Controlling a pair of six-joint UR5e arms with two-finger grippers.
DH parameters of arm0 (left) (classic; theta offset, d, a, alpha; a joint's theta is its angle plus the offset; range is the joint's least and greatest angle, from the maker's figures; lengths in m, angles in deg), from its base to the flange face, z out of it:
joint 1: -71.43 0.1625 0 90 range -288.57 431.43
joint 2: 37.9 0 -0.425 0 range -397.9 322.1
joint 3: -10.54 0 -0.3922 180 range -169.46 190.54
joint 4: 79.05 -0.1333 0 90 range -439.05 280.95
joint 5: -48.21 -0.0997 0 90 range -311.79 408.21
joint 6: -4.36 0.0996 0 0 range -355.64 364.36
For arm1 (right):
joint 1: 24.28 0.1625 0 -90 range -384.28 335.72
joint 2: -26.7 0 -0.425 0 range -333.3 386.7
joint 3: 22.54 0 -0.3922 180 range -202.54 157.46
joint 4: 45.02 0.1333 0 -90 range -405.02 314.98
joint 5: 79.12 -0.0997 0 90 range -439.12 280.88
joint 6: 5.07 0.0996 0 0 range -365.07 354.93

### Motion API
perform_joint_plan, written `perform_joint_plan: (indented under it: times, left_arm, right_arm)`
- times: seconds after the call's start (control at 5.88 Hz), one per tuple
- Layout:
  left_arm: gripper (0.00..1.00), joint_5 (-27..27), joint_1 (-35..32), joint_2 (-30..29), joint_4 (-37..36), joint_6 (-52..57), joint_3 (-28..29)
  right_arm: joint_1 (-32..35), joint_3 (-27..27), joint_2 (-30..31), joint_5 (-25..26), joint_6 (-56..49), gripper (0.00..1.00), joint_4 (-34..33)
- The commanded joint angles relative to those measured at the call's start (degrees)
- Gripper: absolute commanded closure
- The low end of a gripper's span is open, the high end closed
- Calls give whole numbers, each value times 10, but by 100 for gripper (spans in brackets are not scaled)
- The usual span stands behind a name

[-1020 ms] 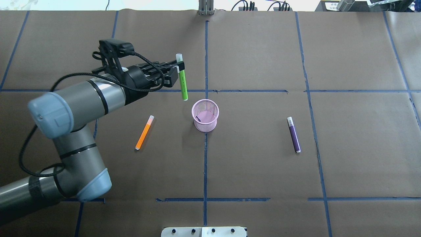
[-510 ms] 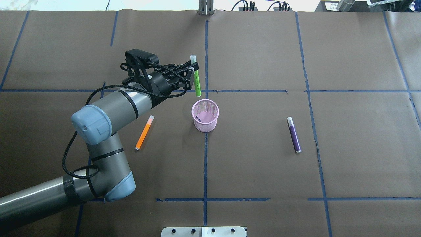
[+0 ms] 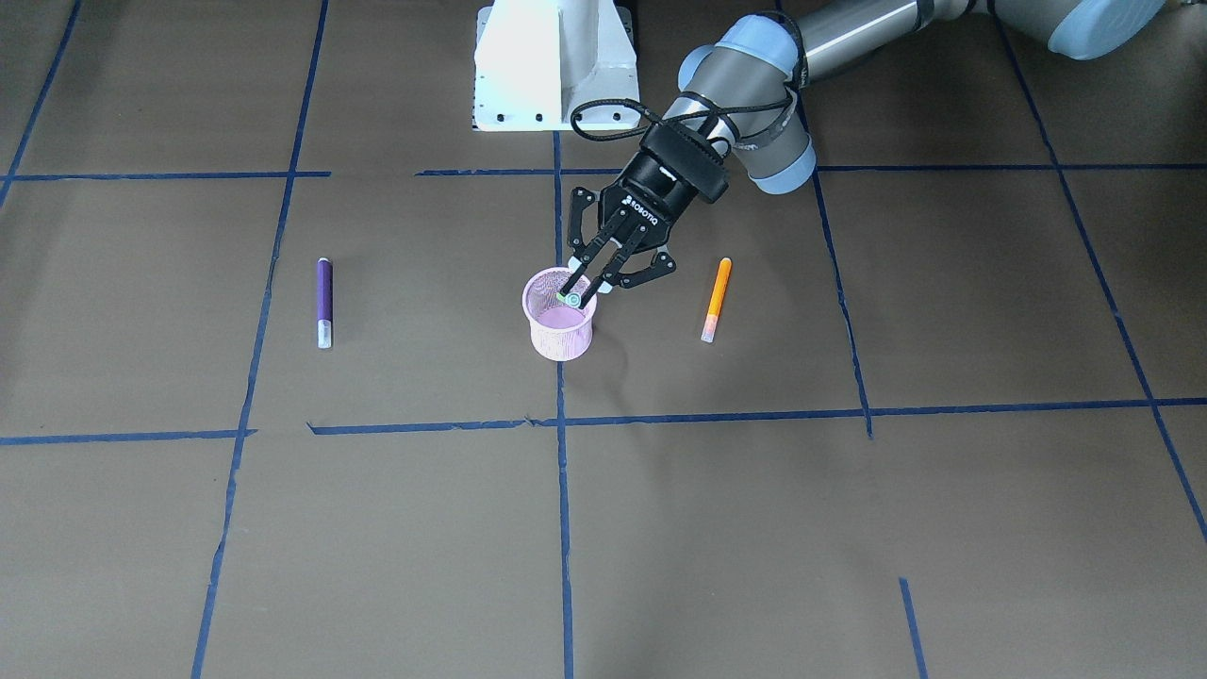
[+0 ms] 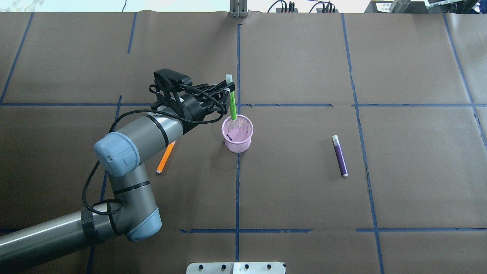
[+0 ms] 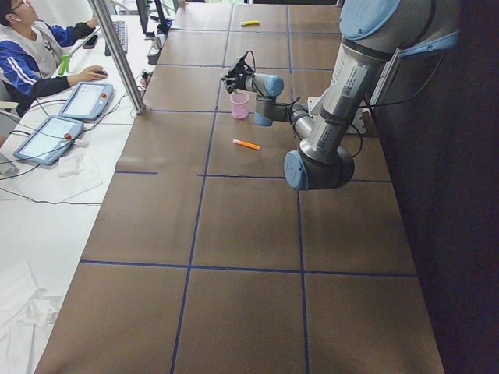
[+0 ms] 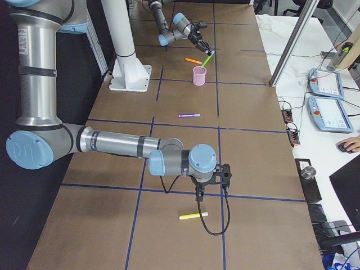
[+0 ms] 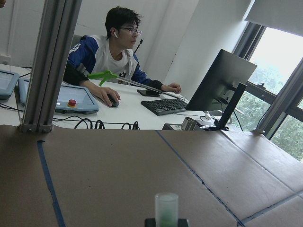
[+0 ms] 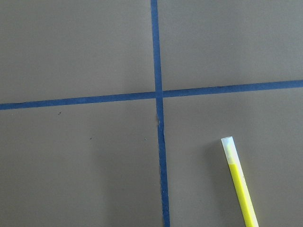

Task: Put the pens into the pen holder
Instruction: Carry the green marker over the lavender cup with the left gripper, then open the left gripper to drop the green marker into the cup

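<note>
Left hand (image 4: 229, 90) grips the green pen (image 4: 233, 108) nearly upright, tip at the mouth of the pink pen holder (image 4: 238, 147), which contains a small dark thing (image 4: 228, 136).

Two high cameras look steeply down on the table (image 4: 304, 190) from opposite sides, both showing the pink cup (image 4: 237, 133) mid-table. Two end cameras look along it. The left wrist camera faces a seated person (image 7: 113, 52); the right looks closely down at a yellow pen (image 8: 241, 189).
</note>
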Motion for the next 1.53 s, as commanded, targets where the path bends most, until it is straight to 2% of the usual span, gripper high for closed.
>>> perform_joint_plan:
  times: [0.0, 0.34, 0.51, 0.68, 0.85, 1.19, 1.36]
  left_arm:
    - [100, -7, 9, -3, 1, 2, 16]
    - [100, -12, 23, -3, 1, 2, 21]
    - [95, -14, 25, -3, 0, 2, 26]
    - [45, -15, 26, -9, -3, 2, 28]
    - [3, -33, 31, -10, 0, 2, 28]
    - [0, -31, 32, -17, -11, 5, 4]
    - [0, 0, 17, -14, -71, 29, -44]
  right_arm:
    - [-1, 10, -4, 0, 0, 0, 2]
    - [-1, 10, -5, 1, 0, 0, 1]
    - [-1, 10, -5, -1, 0, 0, 1]
    - [-1, 10, -5, -1, 0, 0, 1]
    - [-1, 10, -6, -1, 0, 0, 2]
    - [-5, 17, -6, 4, -8, 0, 4]
    - [-14, 25, -5, 5, -40, 0, 6]
